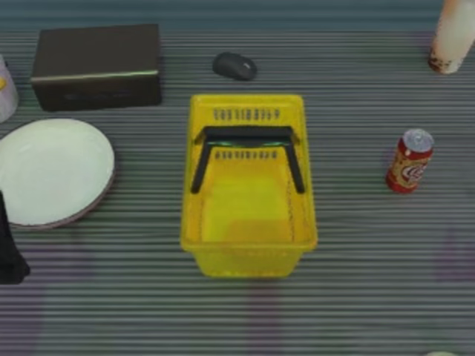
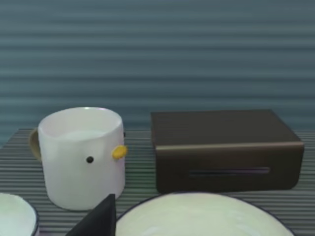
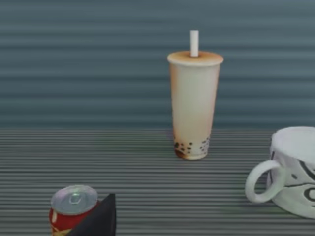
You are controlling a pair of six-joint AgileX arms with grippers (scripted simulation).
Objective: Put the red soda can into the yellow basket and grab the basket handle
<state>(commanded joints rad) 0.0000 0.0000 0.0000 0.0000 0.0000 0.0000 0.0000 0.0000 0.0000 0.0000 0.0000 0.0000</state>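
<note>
The red soda can (image 1: 409, 161) stands upright on the table, to the right of the yellow basket (image 1: 249, 245). The basket sits mid-table with nothing in it. Its black handle (image 1: 247, 136) lies across the rim toward the far end. In the right wrist view the can (image 3: 69, 209) is close, partly behind a black part of my right gripper (image 3: 98, 221). The right arm is outside the top view. My left gripper (image 1: 11, 256) is parked at the table's left edge, far from the basket.
A white plate (image 1: 52, 170), a dark box (image 1: 97, 65) and a white chick mug (image 2: 81, 155) fill the left side. A black mouse (image 1: 234, 66) lies behind the basket. A tall bubble tea cup (image 1: 453, 33) stands far right, and a white mug (image 3: 295, 172) is near it.
</note>
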